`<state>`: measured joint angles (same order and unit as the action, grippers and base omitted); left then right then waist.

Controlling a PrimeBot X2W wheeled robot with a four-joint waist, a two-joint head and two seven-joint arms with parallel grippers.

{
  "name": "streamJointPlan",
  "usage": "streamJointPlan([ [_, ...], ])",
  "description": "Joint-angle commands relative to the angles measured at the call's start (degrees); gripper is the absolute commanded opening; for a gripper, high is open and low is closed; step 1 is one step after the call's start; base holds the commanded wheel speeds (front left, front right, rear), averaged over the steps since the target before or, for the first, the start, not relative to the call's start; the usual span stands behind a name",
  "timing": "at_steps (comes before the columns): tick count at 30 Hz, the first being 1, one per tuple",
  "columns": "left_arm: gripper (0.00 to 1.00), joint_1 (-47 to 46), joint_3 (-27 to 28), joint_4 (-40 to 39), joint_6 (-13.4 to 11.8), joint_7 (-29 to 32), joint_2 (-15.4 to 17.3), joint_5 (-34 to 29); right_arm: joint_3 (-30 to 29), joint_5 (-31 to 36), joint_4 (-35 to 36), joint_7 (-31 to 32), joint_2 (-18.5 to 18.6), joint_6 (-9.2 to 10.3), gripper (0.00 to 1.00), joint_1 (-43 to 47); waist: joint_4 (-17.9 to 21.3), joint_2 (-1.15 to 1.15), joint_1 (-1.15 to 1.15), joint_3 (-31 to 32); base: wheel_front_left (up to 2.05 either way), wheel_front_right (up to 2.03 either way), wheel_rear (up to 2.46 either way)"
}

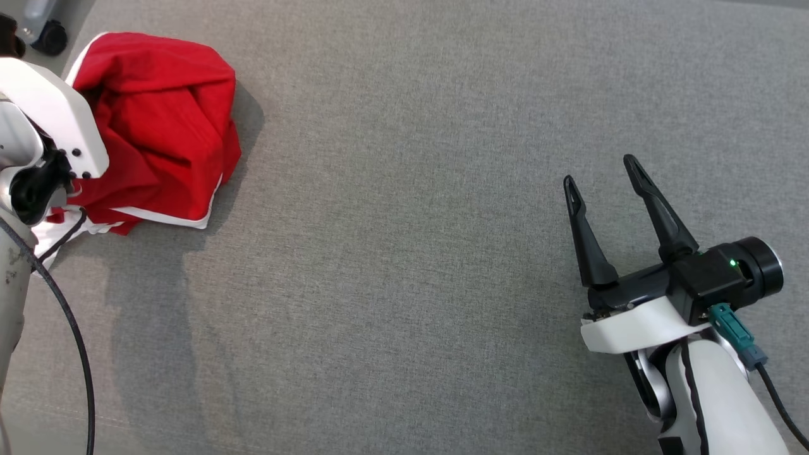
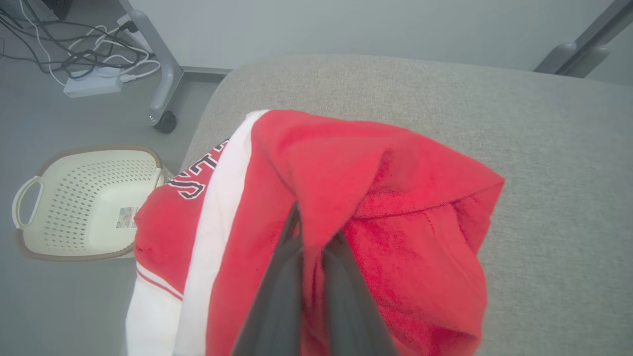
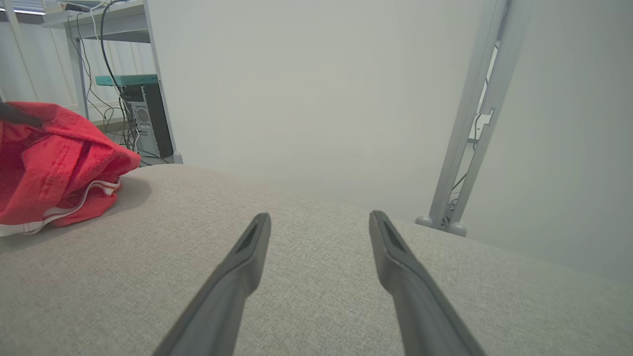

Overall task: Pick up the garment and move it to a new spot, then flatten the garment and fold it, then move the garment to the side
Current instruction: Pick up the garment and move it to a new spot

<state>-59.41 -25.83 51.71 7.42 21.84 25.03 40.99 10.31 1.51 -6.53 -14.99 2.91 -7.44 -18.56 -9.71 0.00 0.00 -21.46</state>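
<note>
The garment (image 1: 161, 126) is a red top with white trim and lettering, heaped at the far left corner of the grey cushion. In the left wrist view my left gripper (image 2: 316, 232) is shut on a raised fold of the garment (image 2: 346, 188), whose cloth drapes over the fingertips. The left arm's white housing covers the garment's left part in the head view. My right gripper (image 1: 603, 174) hovers open over bare cushion at the lower right, far from the garment. The right wrist view has its fingers (image 3: 247, 252) spread wide, with the garment (image 3: 54, 163) at the far left.
The grey cushioned surface (image 1: 411, 221) spreads wide to the right of the garment. A cream perforated basket (image 2: 79, 202) stands on the floor beyond the cushion's left edge, near a wheeled metal leg (image 2: 158, 74) and cables. A metal frame post (image 3: 470, 123) rises behind the cushion.
</note>
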Motion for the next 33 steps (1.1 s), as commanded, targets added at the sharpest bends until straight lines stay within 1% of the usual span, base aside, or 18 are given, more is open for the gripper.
streamJointPlan([
  [1,0.00,-1.24,0.45,0.03,-0.13,-2.66,0.17,0.02,-0.01,-0.29,-0.29,-0.24,0.24,-0.09,1.00,0.69,-0.08,0.00,0.00,1.37,0.00,0.00,0.00],
  [4,0.00,-0.69,1.03,0.41,-0.44,-7.68,-1.17,0.00,-0.28,-0.53,-0.87,-0.24,0.20,-0.09,1.00,1.94,-0.20,0.00,0.00,4.01,0.00,0.00,0.00],
  [9,0.00,0.25,2.23,0.49,-0.35,-14.23,-3.19,1.01,0.11,-1.09,-1.53,-0.24,0.15,-0.09,1.00,3.88,-0.31,0.00,0.00,8.63,0.00,0.00,0.00],
  [12,0.00,0.59,2.48,0.08,-0.32,-17.60,-4.03,1.10,0.11,-1.15,-1.83,-0.24,0.15,-0.09,1.00,5.16,-0.42,0.00,0.00,11.00,0.00,0.00,0.00],
  [13,0.00,0.59,2.48,0.08,-0.32,-17.60,-4.03,1.10,0.11,-1.15,-1.83,-0.24,0.15,-0.09,1.00,5.16,-0.42,0.00,0.00,11.00,0.00,0.00,0.00],
  [21,0.00,2.14,4.52,-2.07,-0.37,-26.25,-6.77,3.02,0.07,-1.37,-2.37,-0.24,0.12,-0.09,1.00,7.88,-0.12,0.00,0.00,15.32,0.00,0.00,0.00],
  [24,0.00,3.10,4.37,-3.56,-0.21,-28.21,-7.99,3.53,-0.22,-1.37,-2.30,-0.24,0.13,-0.09,1.00,8.60,0.44,0.00,0.00,16.42,0.00,0.00,0.00],
  [29,0.00,5.44,2.40,-6.81,-0.10,-29.90,-9.81,2.97,-1.12,-1.54,-1.79,-0.24,0.13,-0.09,1.00,8.98,2.13,0.00,0.00,17.39,0.00,0.00,0.00],
  [33,0.00,7.57,0.76,-9.57,-0.07,-30.17,-12.56,3.23,-1.80,-1.31,-1.22,-0.23,0.15,-0.09,1.00,8.49,4.09,0.00,0.00,17.33,0.00,0.00,0.00],
])
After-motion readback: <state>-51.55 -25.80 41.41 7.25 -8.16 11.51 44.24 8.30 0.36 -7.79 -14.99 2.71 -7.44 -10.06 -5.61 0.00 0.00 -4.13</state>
